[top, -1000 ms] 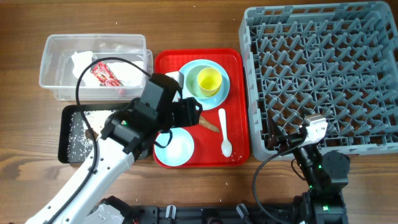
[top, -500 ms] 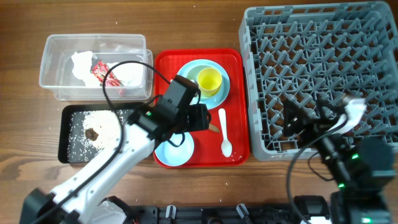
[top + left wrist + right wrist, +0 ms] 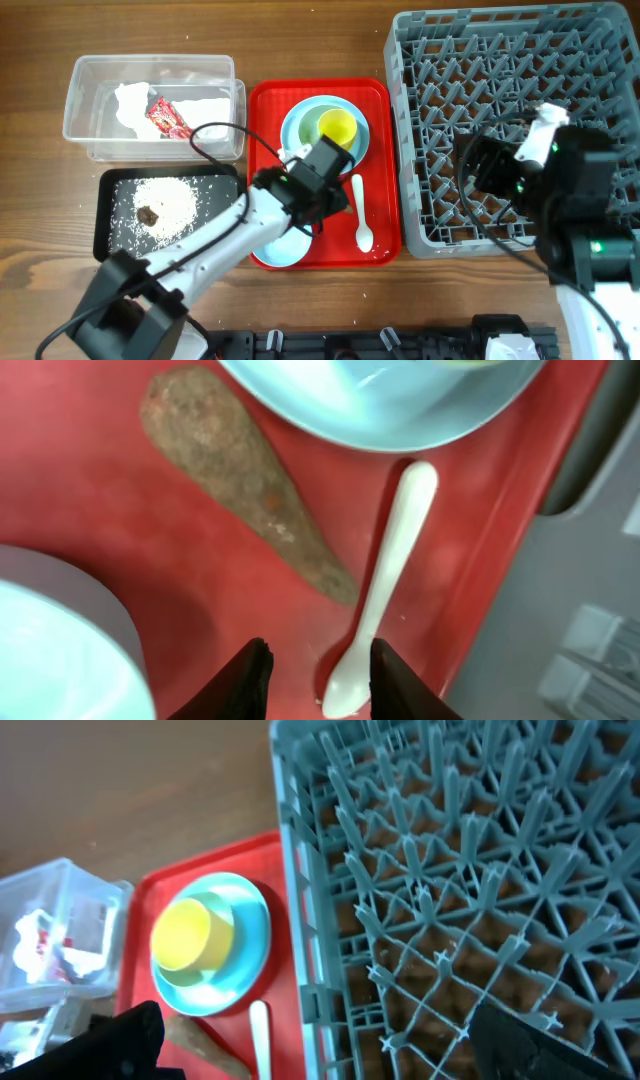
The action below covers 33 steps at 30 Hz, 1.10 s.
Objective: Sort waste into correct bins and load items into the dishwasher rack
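On the red tray (image 3: 265, 120), your left gripper (image 3: 320, 670) is over the brown food piece, jaws apart and unclamped; this looks like the food pickup, so close squarely next.

Seen from overhead, your left arm (image 3: 300, 190) covers the brown food piece (image 3: 240, 510) and much of the near bowl (image 3: 285, 250). In the left wrist view, the plate (image 3: 380, 400) runs off the far edge. The right gripper (image 3: 325, 1045) shows its fingers (image 3: 110, 1040) only as dark blurs in the near corners.
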Each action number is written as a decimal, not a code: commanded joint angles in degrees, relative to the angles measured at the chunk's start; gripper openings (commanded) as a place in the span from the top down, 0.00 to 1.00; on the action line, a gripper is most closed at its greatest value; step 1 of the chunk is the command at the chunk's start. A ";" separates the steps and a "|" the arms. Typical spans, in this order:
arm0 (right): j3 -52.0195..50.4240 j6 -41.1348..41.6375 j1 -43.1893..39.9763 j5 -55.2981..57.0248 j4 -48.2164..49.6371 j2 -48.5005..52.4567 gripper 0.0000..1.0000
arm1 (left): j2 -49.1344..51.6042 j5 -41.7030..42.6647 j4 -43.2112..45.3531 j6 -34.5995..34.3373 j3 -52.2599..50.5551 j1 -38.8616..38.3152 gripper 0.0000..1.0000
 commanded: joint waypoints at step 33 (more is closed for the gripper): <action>0.87 -0.57 -0.07 0.11 14.19 17.49 0.00 | 10.19 -9.70 7.65 -5.07 0.13 -2.10 0.57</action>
